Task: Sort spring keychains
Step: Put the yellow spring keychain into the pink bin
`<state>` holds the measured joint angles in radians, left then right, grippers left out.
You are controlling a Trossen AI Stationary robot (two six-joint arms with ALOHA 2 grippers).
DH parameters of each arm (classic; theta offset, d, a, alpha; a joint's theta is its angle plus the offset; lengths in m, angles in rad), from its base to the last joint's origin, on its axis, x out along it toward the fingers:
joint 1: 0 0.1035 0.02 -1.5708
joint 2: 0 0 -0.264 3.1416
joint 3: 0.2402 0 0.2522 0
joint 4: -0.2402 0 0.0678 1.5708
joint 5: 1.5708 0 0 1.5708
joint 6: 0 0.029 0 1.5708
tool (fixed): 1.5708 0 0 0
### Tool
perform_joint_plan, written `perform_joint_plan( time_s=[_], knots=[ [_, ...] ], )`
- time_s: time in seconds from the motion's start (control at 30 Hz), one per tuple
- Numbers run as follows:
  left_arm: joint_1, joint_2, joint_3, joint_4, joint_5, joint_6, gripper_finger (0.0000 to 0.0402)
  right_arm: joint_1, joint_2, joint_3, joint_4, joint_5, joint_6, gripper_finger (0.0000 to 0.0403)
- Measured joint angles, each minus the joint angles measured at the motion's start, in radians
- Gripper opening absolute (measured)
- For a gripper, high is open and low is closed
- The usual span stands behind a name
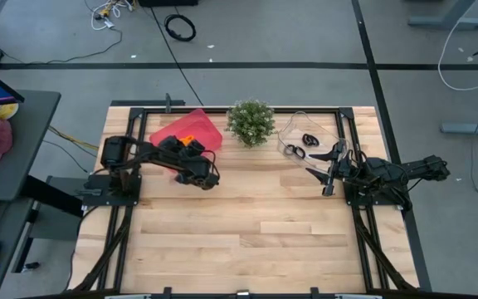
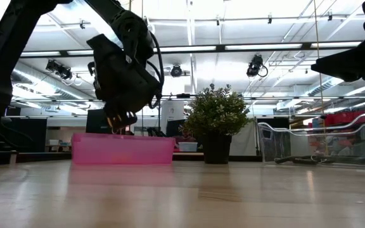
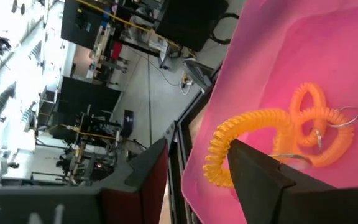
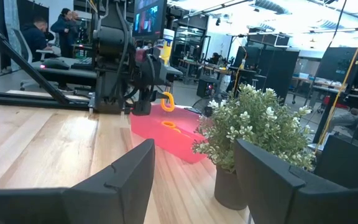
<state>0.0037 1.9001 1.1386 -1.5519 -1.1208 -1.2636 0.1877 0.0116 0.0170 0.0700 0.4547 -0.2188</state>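
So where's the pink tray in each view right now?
High view: pink tray at the table's back, left of the potted plant.
Low view: left of centre, under the left gripper.
Left wrist: fills the right side.
Right wrist: centre.
Shared landmark: the plant.

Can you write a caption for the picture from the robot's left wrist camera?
Left gripper open above the pink tray, an orange spring keychain hanging by its fingers over more orange keychains.
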Motion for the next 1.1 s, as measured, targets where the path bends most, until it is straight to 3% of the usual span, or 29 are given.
perform_joint_plan(
  time_s=[0.4, 0.77, 1.1],
  knots=[
    [-0.043, -0.180, -0.002, 0.127, 0.099, 0.108, 0.0172, 0.000, 0.000, 0.000, 0.000, 0.000, 0.000, 0.0222],
    [0.014, -0.198, -0.079, 0.188, 0.154, 0.137, 0.0172, 0.000, 0.000, 0.000, 0.000, 0.000, 0.000, 0.0222],
    [0.102, -0.299, -0.235, 0.512, 0.277, 0.370, 0.0172, 0.000, 0.000, 0.000, 0.000, 0.000, 0.000, 0.0222]
  ],
)
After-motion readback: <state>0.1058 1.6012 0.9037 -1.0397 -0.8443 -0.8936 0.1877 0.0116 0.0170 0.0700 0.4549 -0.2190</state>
